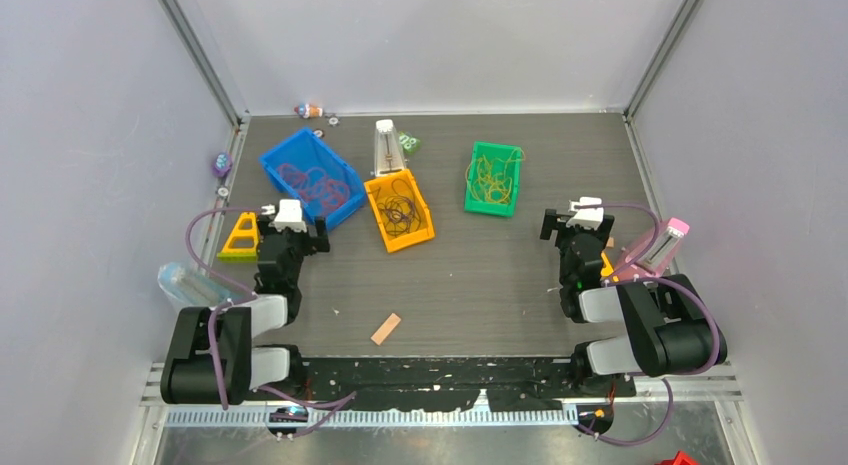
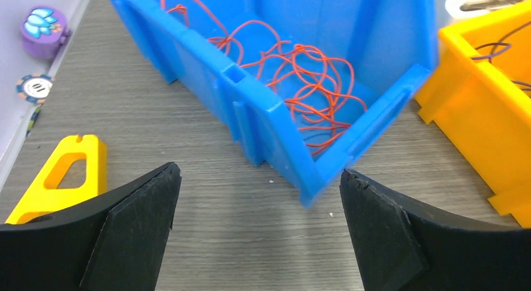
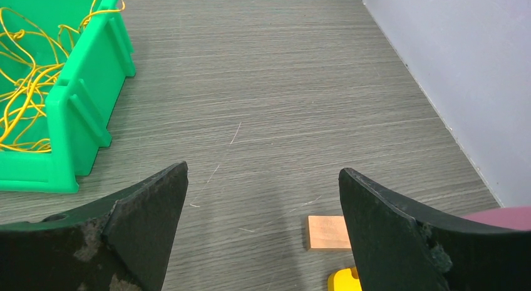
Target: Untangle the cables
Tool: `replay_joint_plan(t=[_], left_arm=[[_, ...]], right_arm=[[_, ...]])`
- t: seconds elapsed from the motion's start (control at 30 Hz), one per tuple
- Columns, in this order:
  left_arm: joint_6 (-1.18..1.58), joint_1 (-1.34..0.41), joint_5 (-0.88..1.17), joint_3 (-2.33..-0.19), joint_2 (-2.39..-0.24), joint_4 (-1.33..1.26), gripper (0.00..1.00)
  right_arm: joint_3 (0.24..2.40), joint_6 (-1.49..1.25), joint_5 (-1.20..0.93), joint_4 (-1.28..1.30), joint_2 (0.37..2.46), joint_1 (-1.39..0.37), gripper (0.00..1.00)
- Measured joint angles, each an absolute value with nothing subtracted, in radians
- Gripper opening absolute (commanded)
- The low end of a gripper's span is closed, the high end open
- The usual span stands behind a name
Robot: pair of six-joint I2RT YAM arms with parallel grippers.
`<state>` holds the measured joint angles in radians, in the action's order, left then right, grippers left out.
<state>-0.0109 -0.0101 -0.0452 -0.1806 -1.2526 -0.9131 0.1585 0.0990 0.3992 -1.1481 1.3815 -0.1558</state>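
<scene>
Table (image 1: 480, 275): grey woodgrain, walled in.
Left gripper (image 2: 258, 175): wide, empty.
Right gripper (image 3: 263, 172): wide, empty.
Risk: you hook several red cables (image 2: 307, 84) together, upper centre; blue bin (image 2: 250, 97) drags.

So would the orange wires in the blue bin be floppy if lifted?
Probably floppy: the orange wires lie in thin loose curls. They overlap, so several would likely rise together. Likely light too, being so thin.

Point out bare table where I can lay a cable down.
Widest bare stretch of table: between the orange bin, green bin, right gripper and wooden block. Crowded: back left, around the blue bin, yellow wedge and left gripper.
</scene>
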Motion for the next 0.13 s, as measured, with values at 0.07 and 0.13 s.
replay_joint_plan(t=[0.07,0.13], left_arm=[[-0.02,-0.01,-0.014,-0.184,-1.253,-0.91,1.0],[-0.028,-0.01,0.003,-0.188,-1.253,-0.91,0.99]], right_arm=[[0.159,0.099,0.399,-1.148,1.382,-0.156,0.95],[0.159,0.099,0.399,-1.148,1.382,-0.156,0.95]])
